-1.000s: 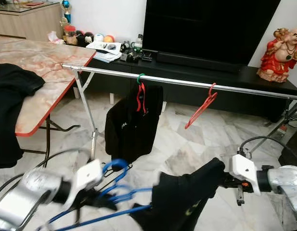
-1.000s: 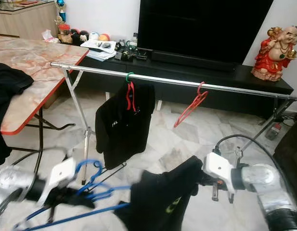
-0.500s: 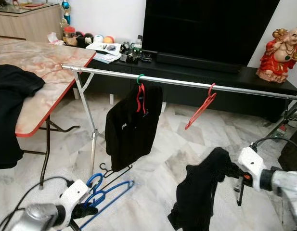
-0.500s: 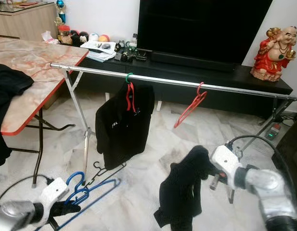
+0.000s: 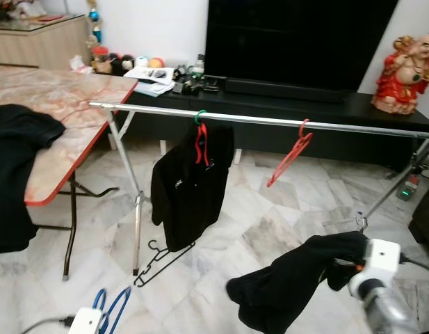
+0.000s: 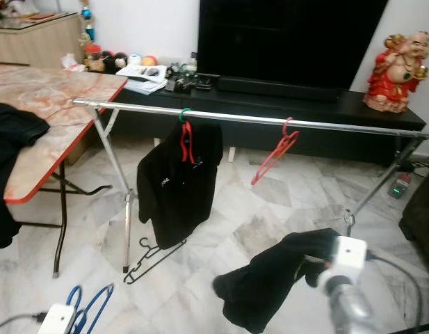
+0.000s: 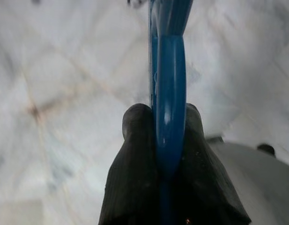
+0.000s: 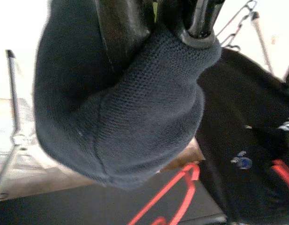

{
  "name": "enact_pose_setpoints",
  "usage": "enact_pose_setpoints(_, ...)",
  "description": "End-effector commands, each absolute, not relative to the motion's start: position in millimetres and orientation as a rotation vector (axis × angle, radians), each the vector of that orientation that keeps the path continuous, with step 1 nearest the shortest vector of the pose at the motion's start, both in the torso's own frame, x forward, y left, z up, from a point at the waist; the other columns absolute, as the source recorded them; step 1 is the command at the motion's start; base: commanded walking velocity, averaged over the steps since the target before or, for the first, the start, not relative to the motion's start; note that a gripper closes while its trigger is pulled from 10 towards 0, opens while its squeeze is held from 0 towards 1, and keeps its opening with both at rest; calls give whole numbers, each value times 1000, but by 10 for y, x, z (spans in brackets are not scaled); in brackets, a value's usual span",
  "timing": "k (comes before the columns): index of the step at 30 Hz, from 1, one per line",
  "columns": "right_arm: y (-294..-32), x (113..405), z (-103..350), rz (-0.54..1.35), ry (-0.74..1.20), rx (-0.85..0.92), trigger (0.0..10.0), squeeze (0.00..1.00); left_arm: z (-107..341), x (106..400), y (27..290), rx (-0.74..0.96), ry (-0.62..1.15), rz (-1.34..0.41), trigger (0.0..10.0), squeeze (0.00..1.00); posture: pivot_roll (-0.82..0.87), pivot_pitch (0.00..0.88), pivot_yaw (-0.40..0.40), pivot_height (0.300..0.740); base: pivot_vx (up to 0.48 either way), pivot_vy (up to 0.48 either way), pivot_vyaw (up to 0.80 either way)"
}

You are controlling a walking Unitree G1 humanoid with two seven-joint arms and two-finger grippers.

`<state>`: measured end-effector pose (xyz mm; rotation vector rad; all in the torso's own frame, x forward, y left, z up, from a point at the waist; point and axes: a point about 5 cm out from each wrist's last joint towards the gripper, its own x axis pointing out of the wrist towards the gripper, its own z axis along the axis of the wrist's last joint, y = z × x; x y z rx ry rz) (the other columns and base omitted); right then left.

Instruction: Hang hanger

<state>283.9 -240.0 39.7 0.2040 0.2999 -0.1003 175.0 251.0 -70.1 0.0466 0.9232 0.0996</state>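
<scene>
Left gripper (image 7: 167,140) is clamped tight on the blue hanger (image 5: 110,307), held low near the floor. That hanger looks light, stiff and slick, so a grip near the hook should serve best. A black hanger (image 5: 158,259) lies on the tiles beside the rail's leg. Above, the rail (image 5: 270,122) carries a black shirt (image 5: 190,184) and an empty red hanger (image 5: 289,158). Right gripper (image 8: 153,23) pinches a limp dark garment (image 5: 297,282), soft and likely to sag.

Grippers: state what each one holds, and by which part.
Left gripper pinches the blue hanger near its hook. Right gripper grips a bunched fold of the black shirt.
</scene>
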Motion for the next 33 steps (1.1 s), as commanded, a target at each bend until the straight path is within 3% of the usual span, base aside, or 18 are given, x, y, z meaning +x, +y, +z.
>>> enact_pose_setpoints(1, -2420, 2937, 614, -115, 220, 150, 10000, 0, -744, 1650, 2550, 37, 944, 150, 10000, 0, 44, 0, -39, 740, 0, 0, 0)
enact_pose_setpoints(5, -2367, 2943, 683, -252, 181, 169, 10000, 0, -834, 1510, 2503, 19, 1013, 186, 10000, 0, 35, 0, -32, 740, 0, 0, 0)
enact_pose_setpoints(13, -2038, 2911, 762, -170, 156, 49, 10000, 0, -857, 1469, 2516, 11, 1032, 199, 10000, 0, 46, 0, -44, 740, 0, 406, 0)
enact_pose_setpoints(33, -1910, 2933, 748, -141, 157, 45, 10000, 0, -874, 1299, 2681, 26, 1102, 208, 10000, 0, 53, 0, -33, 740, 0, 480, 182)
